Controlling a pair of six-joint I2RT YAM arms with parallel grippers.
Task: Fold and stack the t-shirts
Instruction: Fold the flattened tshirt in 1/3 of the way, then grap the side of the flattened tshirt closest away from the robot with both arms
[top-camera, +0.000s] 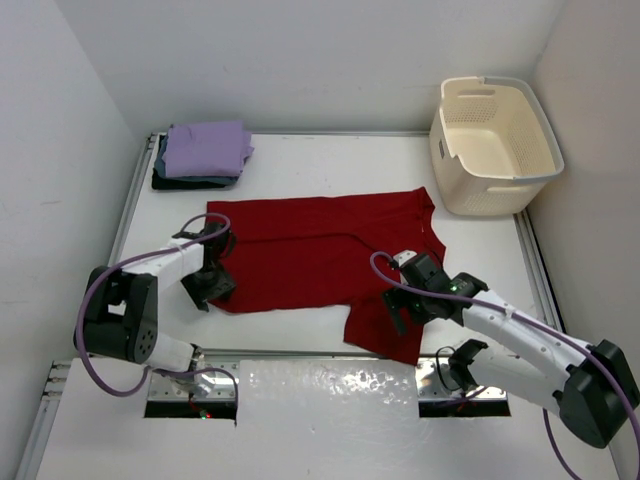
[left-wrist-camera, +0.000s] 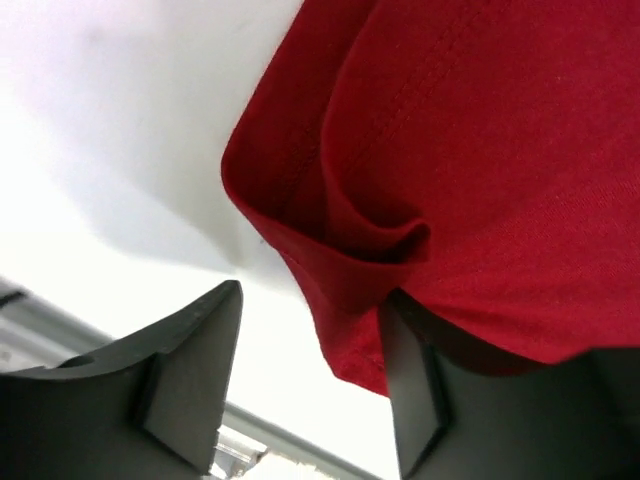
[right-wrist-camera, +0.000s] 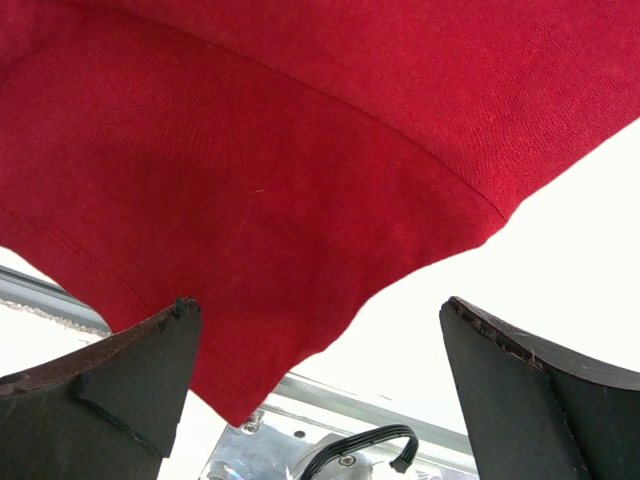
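We see the soft red knit shirt (top-camera: 320, 250) spread flat on the white table (top-camera: 300, 170). The left gripper (left-wrist-camera: 312, 298) stands partly apart around its bunched, stitched corner. The right gripper (right-wrist-camera: 318, 308) gapes wide over a pointed hem.

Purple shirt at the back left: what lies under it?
Under the purple shirt, a teal-blue shirt and, below that, a black shirt show only as thin edges at the left and front. The rest of both is covered, so their folds cannot be seen.
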